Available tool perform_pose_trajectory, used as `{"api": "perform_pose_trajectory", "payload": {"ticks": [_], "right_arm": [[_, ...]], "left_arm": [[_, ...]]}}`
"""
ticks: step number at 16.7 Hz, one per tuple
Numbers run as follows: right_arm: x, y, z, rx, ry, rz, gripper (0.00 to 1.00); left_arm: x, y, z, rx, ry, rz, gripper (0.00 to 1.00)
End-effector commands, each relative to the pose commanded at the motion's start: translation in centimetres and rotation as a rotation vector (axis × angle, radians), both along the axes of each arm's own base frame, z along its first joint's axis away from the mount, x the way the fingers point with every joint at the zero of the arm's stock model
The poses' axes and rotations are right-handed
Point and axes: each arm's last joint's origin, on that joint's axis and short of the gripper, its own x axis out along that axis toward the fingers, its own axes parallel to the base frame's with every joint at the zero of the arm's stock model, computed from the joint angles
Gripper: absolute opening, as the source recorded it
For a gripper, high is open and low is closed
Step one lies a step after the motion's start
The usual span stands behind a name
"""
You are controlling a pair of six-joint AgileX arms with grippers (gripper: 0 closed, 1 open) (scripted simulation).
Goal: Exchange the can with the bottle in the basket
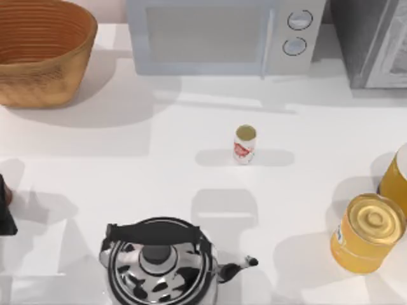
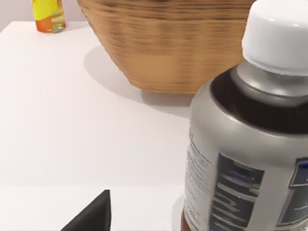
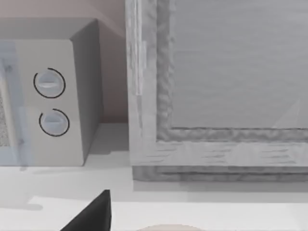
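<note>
The can [image 1: 245, 144], tiny and white with red markings and a pale gold top, stands upright mid-table in front of the microwave. The woven orange-brown basket [image 1: 38, 60] sits at the far left corner. In the left wrist view, the bottle [image 2: 240, 159], with a white cap, grey shoulder and blue-and-white label, stands upright on the table, close in front of the basket [image 2: 168, 53]. My left gripper [image 2: 144, 225] is open beside it, and a gap separates its dark finger [image 2: 94, 216] from the bottle. My right gripper [image 3: 154, 226] is open, facing the grey appliance.
A white microwave [image 1: 219, 35] and a grey appliance [image 1: 372, 41] line the back edge. A steel kettle [image 1: 159, 264] stands at the front. A yellow-orange jar [image 1: 367, 232] and another yellow container [image 1: 399, 175] are at the right. A small yellow-orange item [image 2: 48, 14] stands beyond the basket.
</note>
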Motion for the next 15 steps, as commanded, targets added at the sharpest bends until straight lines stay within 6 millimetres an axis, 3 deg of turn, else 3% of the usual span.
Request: {"api": "perform_pose_trajectory", "payload": {"ticks": [4,10,15], "right_arm": [[0.0,0.0,0.0,0.000,0.000,0.000,1.00],[0.0,0.0,0.0,0.000,0.000,0.000,1.00],[0.0,0.0,0.0,0.000,0.000,0.000,1.00]], "left_arm": [[1.2,0.0,-0.2,0.000,0.001,-0.004,1.00],[5.3,-0.1,-1.1,0.000,0.000,0.000,1.00],[5.9,-0.1,-1.2,0.000,0.000,0.000,1.00]]}}
